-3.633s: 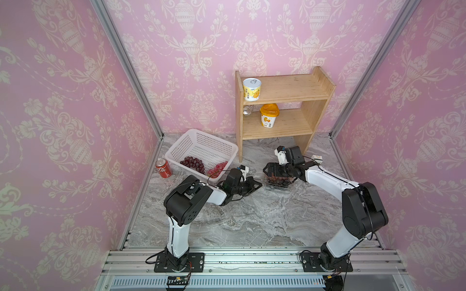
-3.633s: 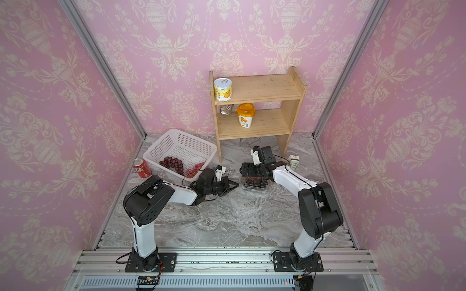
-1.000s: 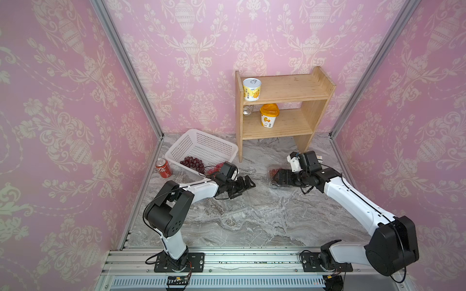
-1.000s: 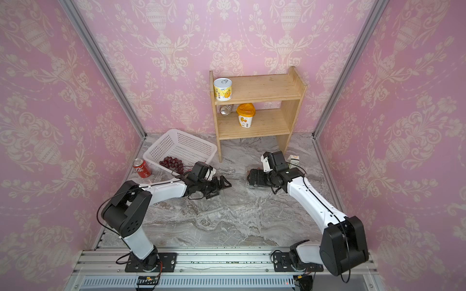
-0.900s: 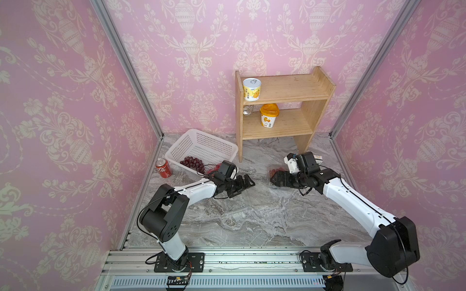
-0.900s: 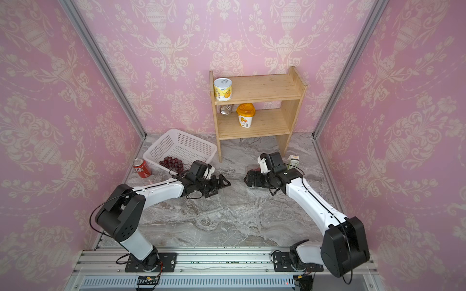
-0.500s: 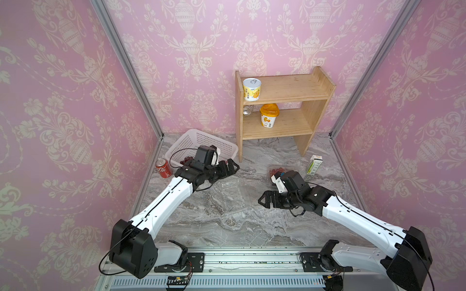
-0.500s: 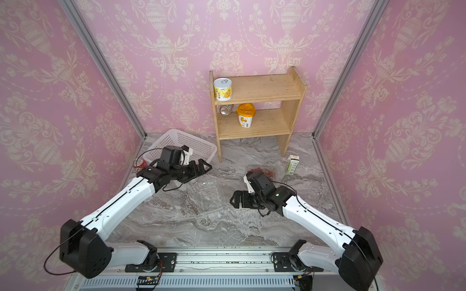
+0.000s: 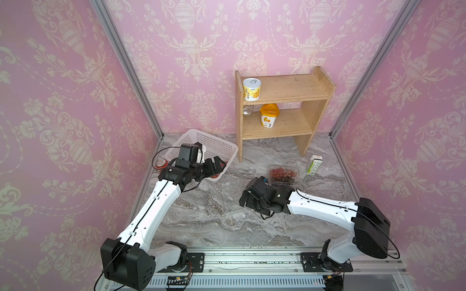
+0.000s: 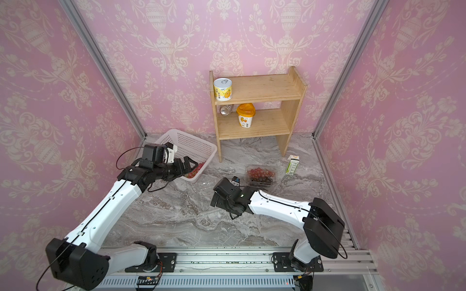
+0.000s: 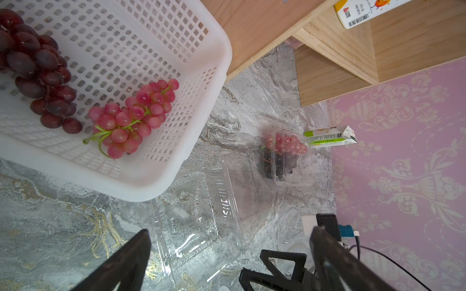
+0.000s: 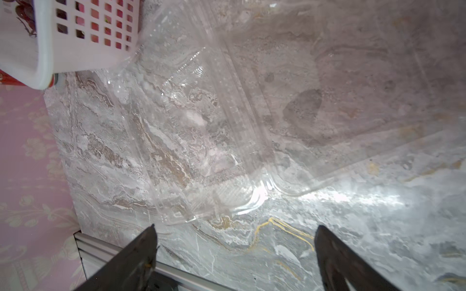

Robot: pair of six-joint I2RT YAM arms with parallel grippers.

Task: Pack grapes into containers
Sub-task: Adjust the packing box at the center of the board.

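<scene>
Pink grapes (image 11: pixel 131 118) in the basket (image 11: pixel 222 50) should get a gentle stem-side pinch from the left gripper (image 11: pixel 230 233), gaping empty like the right gripper (image 12: pixel 234 228).

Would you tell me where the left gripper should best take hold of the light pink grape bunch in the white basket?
Probably across the wide middle of the pink bunch, coming straight down from above: it lies flat on the floor of the basket, whose walls block a sideways approach. Its green stem is thin and lies low on the floor.
</scene>
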